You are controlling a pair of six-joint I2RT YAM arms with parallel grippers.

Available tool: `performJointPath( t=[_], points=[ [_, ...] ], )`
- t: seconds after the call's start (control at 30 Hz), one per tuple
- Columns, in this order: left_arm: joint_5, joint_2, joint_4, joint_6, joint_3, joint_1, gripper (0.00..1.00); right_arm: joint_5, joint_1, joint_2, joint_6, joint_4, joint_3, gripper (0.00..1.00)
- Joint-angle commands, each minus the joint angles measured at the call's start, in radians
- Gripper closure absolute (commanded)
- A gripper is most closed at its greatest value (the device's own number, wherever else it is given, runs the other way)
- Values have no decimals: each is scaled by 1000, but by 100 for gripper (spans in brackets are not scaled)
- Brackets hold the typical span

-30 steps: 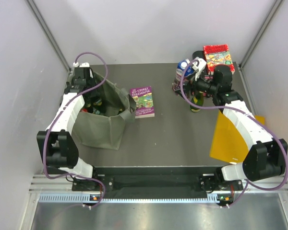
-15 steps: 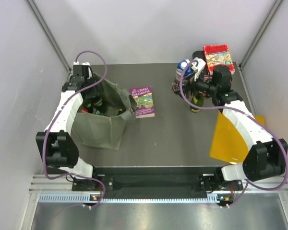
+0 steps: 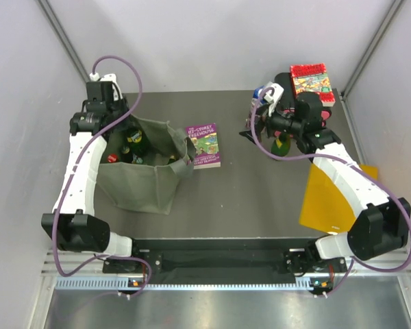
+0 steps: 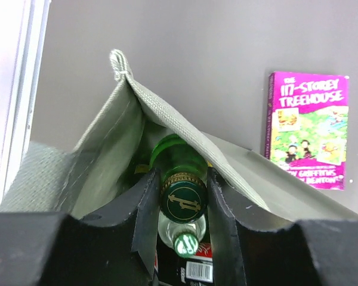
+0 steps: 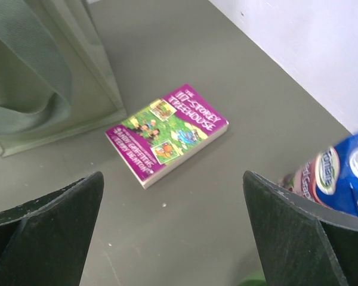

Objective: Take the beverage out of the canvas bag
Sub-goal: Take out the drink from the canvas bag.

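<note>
**Item: beverage.** Green glass bottle (image 4: 178, 154) with a dark, gold-edged top, standing in the mouth of the canvas bag (image 3: 147, 181), at its far left corner, with the top just above the cloth rim.

**Handling (judged).** Glass and probably full, so fairly heavy for its width, rigid, smooth and breakable. The narrow neck under the top is the best place to grip it, since the lip there gives the pads a ledge against slipping. A straight upward lift should suit it. The slack cloth hanging over its shoulder may drag or snag as it rises.

**Left gripper (image 4: 182, 182).** Closed narrowly on the bottle's top and neck. Both black fingers (image 4: 144, 205) touch it, one on each side.

**Right gripper (image 5: 173, 179).** Spread wide and holding nothing. It hangs above the dark table (image 3: 260, 199) at the far right, well apart from the bag.

**Container: canvas bag.** Large, floppy, olive grey-green cloth tote, sagging open.
- Contents: the bottle, with a pale container with a small green top (image 4: 185, 243) just beside it, and a barcoded label. From above, more dark items and a red spot show inside, too hidden to name.

**Other stock on the table.**
- Purple paperback (image 3: 203, 145), lying flat just beside the bag's right edge.
- Blue-topped carton (image 5: 340, 173), near the right gripper.
- Second green bottle (image 3: 282, 144), partly hidden under the right arm.
- Red book (image 3: 312, 81), at the far right corner.
- Yellow sheet (image 3: 332, 195), at the right edge.
</note>
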Motion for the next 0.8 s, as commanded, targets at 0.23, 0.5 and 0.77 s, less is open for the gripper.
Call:
performJointPath(
  t=[0.23, 0.5, 0.77],
  points=[
    [48, -74, -59, -28, 186, 6, 100, -115, 175, 47, 34, 2, 193, 0],
    [66, -89, -75, -68, 180, 6, 100, -162, 320, 158, 104, 66, 348, 1],
    [100, -81, -121, -98, 249, 6, 100, -178, 449, 313, 192, 131, 529, 2]
  ],
)
